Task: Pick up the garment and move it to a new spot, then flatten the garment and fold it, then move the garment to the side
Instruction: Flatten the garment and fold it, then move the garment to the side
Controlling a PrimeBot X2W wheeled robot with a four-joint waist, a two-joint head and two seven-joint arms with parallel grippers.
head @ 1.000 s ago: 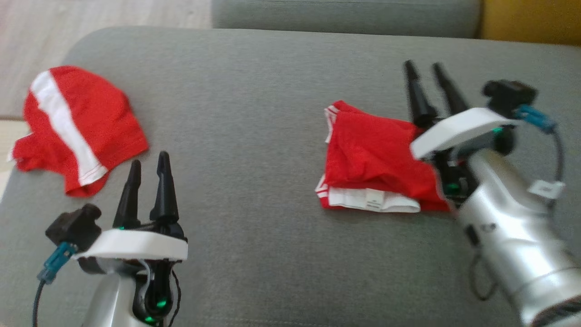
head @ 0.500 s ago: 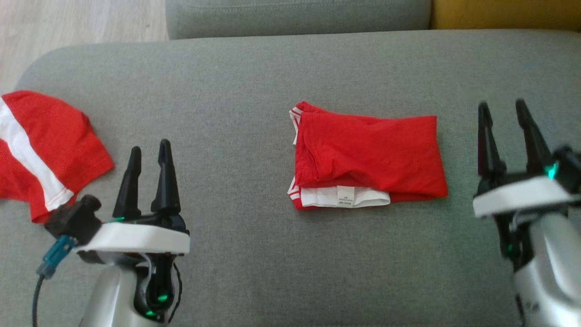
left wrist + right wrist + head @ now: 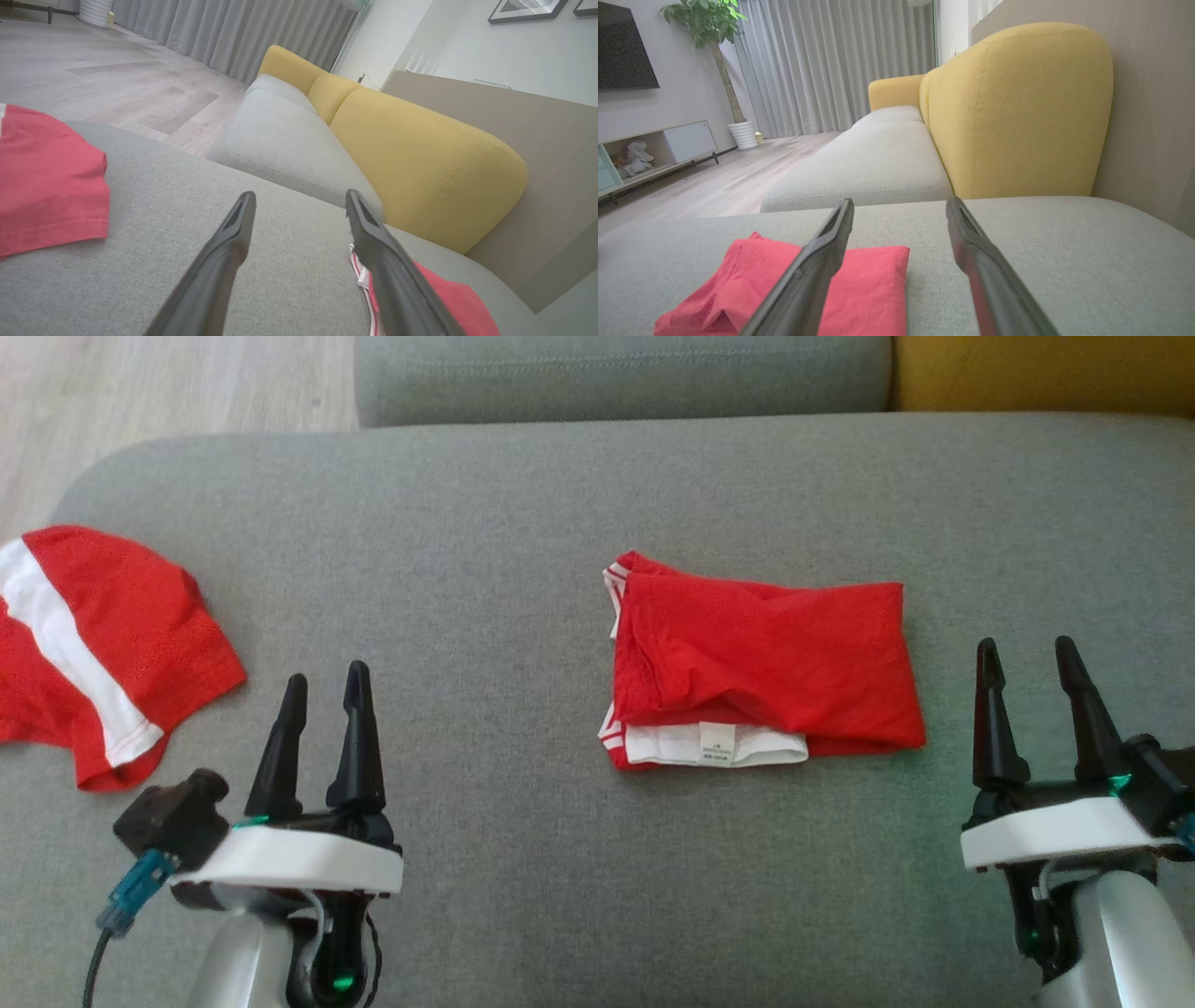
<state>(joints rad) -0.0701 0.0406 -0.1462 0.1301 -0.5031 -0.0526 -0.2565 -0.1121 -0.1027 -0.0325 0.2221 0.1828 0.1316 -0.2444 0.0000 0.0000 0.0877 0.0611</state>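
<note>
Your left gripper (image 3: 327,674) sits well left of the folded red fabric garment (image 3: 766,667), your right gripper (image 3: 1025,644) near its right; both spread apart, empty.

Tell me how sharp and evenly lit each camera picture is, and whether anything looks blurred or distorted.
Head view: sharp, soft even light, only a thin shadow under the folded garment. Left wrist view: tilted, the left claw blurred up close, reds washed pinkish. Right wrist view: the right claw soft, the yellow backrest crisp but bulging.
</note>
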